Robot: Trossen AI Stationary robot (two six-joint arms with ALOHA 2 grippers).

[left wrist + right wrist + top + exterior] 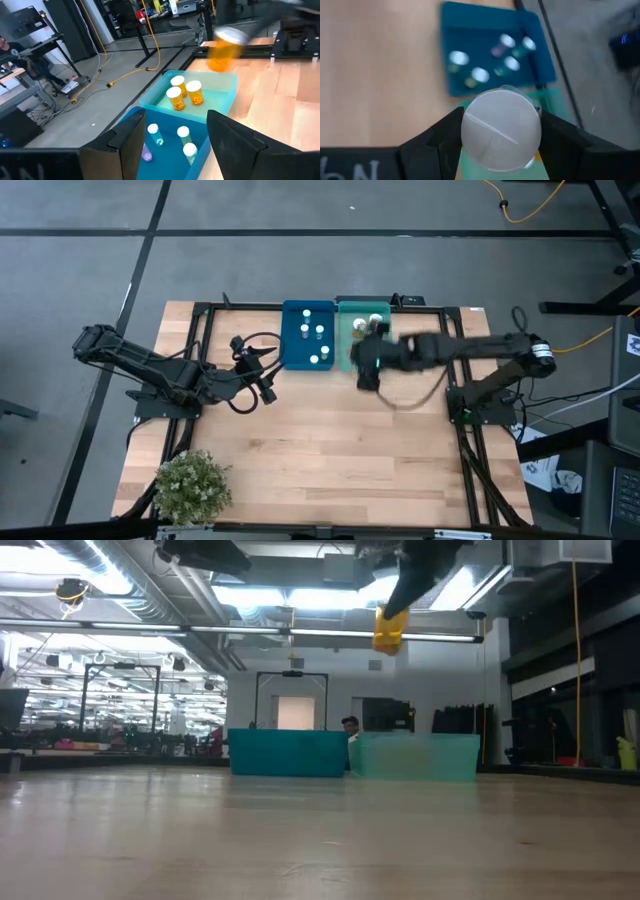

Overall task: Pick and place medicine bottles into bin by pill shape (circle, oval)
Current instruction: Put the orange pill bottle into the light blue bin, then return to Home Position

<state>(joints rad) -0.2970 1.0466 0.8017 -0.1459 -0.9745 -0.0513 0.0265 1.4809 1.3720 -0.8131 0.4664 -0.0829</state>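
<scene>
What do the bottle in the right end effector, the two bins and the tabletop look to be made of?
Bottle in the right end effector: likely translucent amber plastic, since light shows through its body; the cap is opaque matte white. Blue bin and green bin: probably moulded plastic, with thin, smooth walls and the green one slightly see-through. Tabletop: light wood planks with visible seams.

Two dark, jointed arms are seen from above, each built of slim black links joined by thicker round joints. The left arm (165,375) is trailed by a looped black cable near its wrist, and the right arm (470,350) is marked by a pale ring at its elbow joint. The left gripper (170,145) is formed of two broad, matte black fingers (235,137) with angular faces. White lettering is printed on the black body of the right gripper (500,140).
</scene>
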